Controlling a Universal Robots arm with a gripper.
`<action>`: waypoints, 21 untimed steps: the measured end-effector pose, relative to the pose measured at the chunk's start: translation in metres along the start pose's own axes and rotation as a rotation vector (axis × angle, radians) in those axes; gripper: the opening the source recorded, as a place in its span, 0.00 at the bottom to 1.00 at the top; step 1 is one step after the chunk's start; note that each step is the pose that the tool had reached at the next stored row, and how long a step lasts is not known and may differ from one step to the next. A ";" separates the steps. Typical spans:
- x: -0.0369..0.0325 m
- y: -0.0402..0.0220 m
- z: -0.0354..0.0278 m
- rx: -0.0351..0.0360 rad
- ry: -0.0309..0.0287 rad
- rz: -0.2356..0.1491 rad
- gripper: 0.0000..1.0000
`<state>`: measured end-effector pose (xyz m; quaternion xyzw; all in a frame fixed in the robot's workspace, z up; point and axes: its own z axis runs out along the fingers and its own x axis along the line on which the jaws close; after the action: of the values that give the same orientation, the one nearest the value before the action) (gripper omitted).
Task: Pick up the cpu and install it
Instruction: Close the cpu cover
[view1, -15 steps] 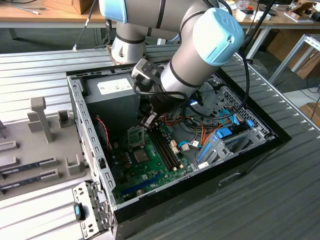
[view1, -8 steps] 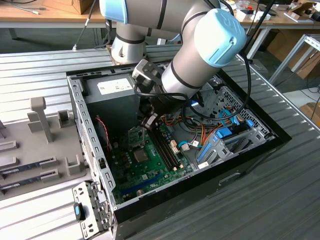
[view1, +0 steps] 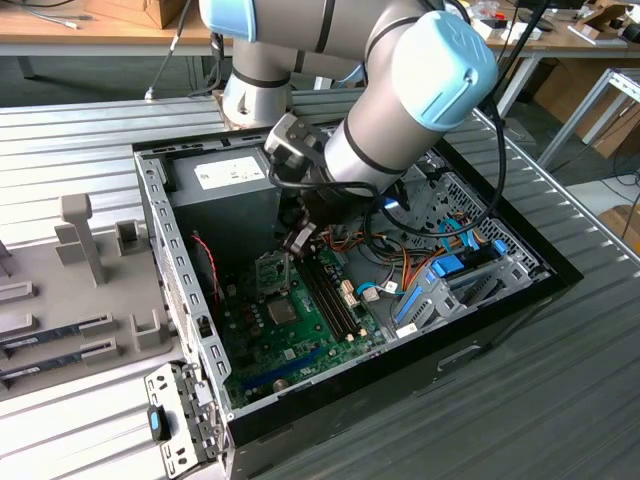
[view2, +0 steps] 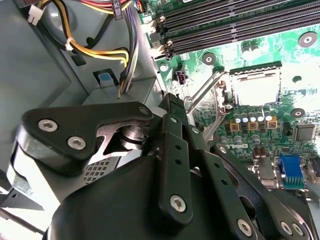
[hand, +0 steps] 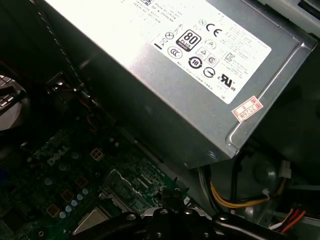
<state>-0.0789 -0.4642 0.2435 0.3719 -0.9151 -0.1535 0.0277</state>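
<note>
My gripper (view1: 298, 240) hangs inside the open computer case, low over the green motherboard (view1: 300, 340). In both wrist views its black fingers (view2: 172, 107) (hand: 165, 200) stand together, shut, with nothing visible between them. A flat silver-grey square, the cpu (view2: 255, 87) (hand: 92, 220), lies inside the dark frame of the socket (view1: 270, 268), a short way from the fingertips. The socket's metal lever (view2: 202, 92) stands raised, and its end is close beside the fingertips. I cannot tell whether they touch.
The grey power-supply box (view1: 225, 172) (hand: 165, 75) stands close beside the gripper. Long dark memory slots (view1: 330, 295) (view2: 225, 25) run beside the socket. Yellow and orange cables (view2: 95, 50) hang near the drive bay (view1: 440, 280). A grey fixture tray (view1: 80, 280) lies outside the case.
</note>
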 end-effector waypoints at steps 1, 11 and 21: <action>0.0001 0.0000 -0.0005 -0.0007 -0.0006 0.000 0.11; 0.0014 -0.0007 -0.0034 -0.0089 -0.0081 -0.002 0.11; 0.0102 -0.0093 -0.0069 -0.0273 -0.0252 -0.007 0.11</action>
<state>-0.0789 -0.4794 0.2466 0.3725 -0.9120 -0.1707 0.0207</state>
